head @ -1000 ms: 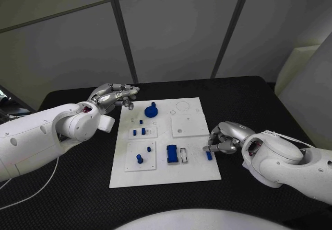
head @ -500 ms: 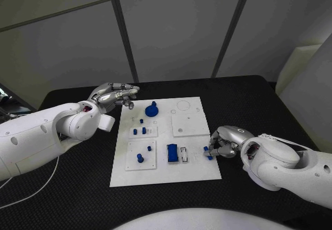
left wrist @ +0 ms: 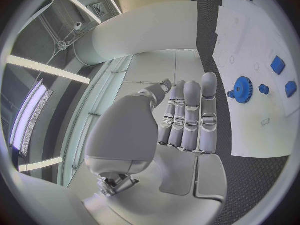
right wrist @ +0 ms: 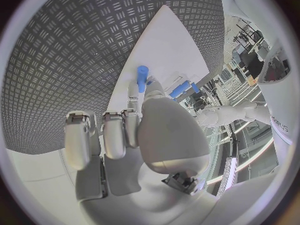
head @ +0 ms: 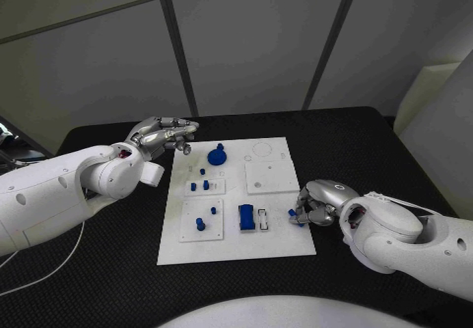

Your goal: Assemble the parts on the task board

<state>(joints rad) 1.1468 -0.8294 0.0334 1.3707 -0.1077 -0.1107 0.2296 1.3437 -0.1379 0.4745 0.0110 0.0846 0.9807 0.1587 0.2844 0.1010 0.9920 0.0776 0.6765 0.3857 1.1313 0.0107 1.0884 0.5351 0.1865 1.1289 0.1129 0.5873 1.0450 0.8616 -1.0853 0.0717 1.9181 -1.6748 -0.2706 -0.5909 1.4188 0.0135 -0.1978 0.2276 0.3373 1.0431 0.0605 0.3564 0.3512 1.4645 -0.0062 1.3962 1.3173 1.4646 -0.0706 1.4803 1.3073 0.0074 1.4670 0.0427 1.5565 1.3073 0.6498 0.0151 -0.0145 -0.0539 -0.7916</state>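
The right hand (head: 316,203) sits at the right edge of the task board (head: 236,247), its fingers curled in on a small blue peg (head: 294,214), which they pinch just over the board's surface. In the right wrist view the same peg (right wrist: 142,78) sticks out beyond the fingertips (right wrist: 134,92), a short round-ended cylinder, plain blue and apparently smooth. Beside it, toward the board's middle, lies a blue block (head: 245,218) next to a narrow white slotted piece (head: 262,219).

To seat the peg well, I would judge that it should be brought upright over its socket and lowered straight, with light pressure and no sideways push (a smooth peg held this near its end could pivot in the pinch). Which socket it belongs to I cannot tell.

Further out, near the board's left edge, small blue parts (head: 200,185) stand in a raised white panel, and a blue gear (head: 216,158) lies toward the far left corner. The left hand (head: 165,133) hovers just off that corner, fingers loosely bent and holding nothing.
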